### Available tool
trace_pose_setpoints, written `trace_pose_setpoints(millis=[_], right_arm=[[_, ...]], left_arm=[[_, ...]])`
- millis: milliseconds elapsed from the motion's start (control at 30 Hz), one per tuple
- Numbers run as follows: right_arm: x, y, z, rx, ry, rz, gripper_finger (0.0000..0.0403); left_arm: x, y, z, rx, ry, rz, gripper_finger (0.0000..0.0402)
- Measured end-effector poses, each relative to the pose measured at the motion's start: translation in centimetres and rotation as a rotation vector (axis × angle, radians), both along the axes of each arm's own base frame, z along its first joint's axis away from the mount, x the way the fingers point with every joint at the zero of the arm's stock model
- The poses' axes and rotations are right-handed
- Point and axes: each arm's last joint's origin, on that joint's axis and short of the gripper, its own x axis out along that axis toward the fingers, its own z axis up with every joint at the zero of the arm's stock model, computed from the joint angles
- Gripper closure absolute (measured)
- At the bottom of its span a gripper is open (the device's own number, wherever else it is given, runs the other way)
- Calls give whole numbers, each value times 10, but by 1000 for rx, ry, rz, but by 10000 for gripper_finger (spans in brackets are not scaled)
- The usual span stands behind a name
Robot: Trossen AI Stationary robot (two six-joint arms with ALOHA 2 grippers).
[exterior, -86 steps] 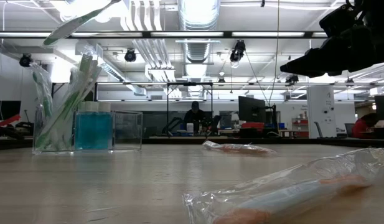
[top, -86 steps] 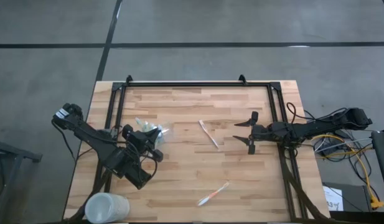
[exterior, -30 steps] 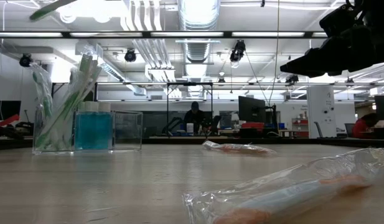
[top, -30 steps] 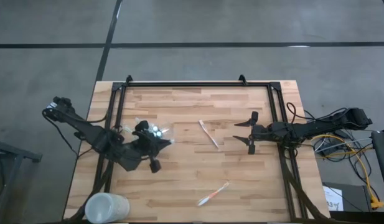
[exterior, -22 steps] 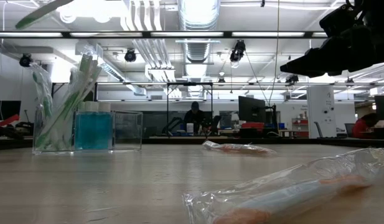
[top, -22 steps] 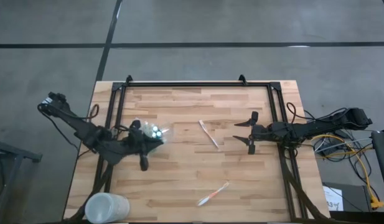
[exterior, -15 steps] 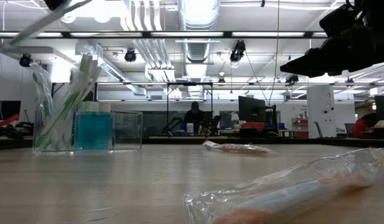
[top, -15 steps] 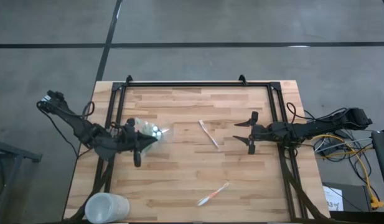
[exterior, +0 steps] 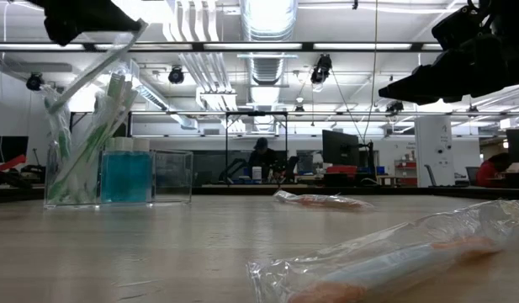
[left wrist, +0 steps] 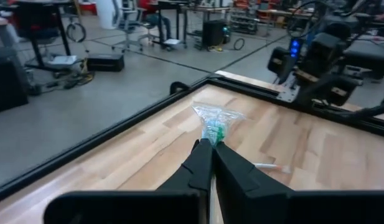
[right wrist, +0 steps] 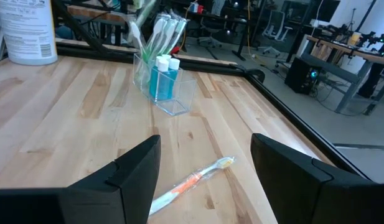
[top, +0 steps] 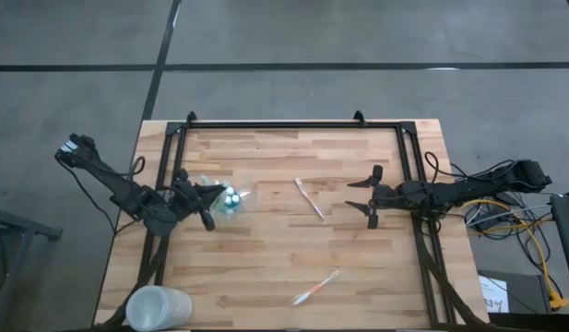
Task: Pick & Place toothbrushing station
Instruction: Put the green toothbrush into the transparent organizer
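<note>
Two wrapped toothbrushes, both with white and orange handles, are seen lying loose on the pale wooden counter (top: 284, 249), well apart from the small see-through plastic toothbrush holder (top: 221, 197) standing near the counter's left side. That holder is shown stocked with green and white brushes and small blue tubes (exterior: 126, 175). The left gripper (top: 208, 195) is held just above the holder, its jaws closed on a slim green toothbrush in a clear wrapper (left wrist: 214, 124), whose lower end is angled down toward the brushes already standing there. The step in hand is judged to be the placing of this brush into the holder. A short descent, with the tip guided between the standing brushes, is called for next, then a release of the jaws. The right gripper (top: 371, 199) is parked near the counter's right side, jaws spread wide and empty, close beside one of the loose brushes. A large white labelled canister is left at the counter's front left corner, and two loose brushes are judged still to be collected.
</note>
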Motion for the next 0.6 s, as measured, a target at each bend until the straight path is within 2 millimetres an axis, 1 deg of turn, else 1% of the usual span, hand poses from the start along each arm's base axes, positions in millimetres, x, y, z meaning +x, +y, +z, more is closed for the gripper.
trace_pose_setpoints(millis=[267, 600], right_arm=[[0, 0, 0, 0, 0, 0, 158], [0, 0, 0, 0, 0, 0, 158]], left_arm=[[-10, 8, -24, -60, -36, 34, 388], [-18, 13, -39, -66, -52, 33, 388]])
